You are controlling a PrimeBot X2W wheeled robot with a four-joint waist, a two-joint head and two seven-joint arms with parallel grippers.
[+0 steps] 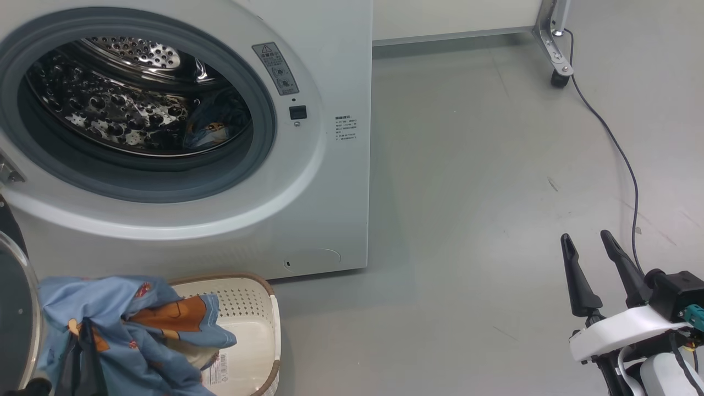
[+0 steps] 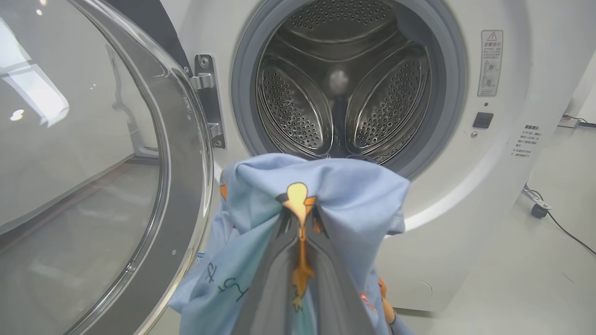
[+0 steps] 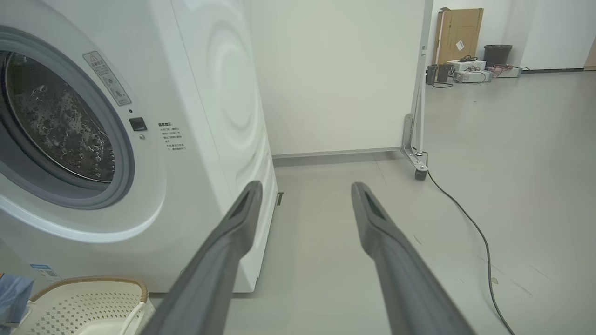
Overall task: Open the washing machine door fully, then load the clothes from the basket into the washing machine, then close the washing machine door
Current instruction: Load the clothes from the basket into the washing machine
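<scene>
The white washing machine stands with its steel drum exposed. The washing machine door is swung wide to the left; its black rim and glass edge show beside the basket. My left gripper is shut on the light blue printed clothes, held up in front of the drum mouth and draped over the cream basket. A blue-orange patch in the drum may be a garment or a reflection. Over bare floor my right gripper hangs open and holds nothing.
A dark cable runs across the grey floor to the right. A metal frame leg on a caster stands by the white wall panel. A cardboard box and clutter sit far back.
</scene>
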